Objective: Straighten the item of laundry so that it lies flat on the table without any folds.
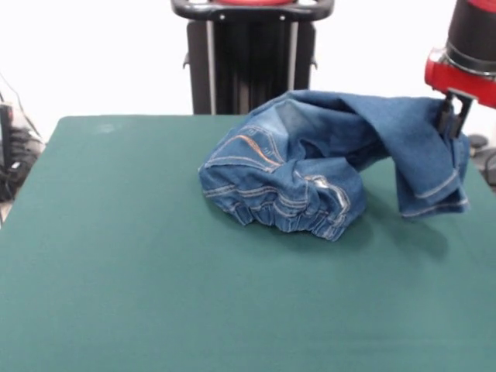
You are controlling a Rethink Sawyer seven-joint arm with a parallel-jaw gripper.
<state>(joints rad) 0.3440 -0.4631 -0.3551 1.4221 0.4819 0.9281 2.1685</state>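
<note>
The blue denim jeans [294, 174] lie bunched in a heap on the dark green table [155, 271], right of centre toward the far side. The elastic waistband faces the front of the heap, with tan stitching showing. One leg is lifted off the heap and stretches up to the right, with its hem hanging down. My gripper [453, 116] comes in at the upper right edge and is shut on the top of that lifted leg, holding it above the table.
The robot's black pedestal [252, 58] stands behind the table's far edge. Dark cables and gear [15, 147] sit off the table's left side. The green cloth stretches wide to the left and front of the heap.
</note>
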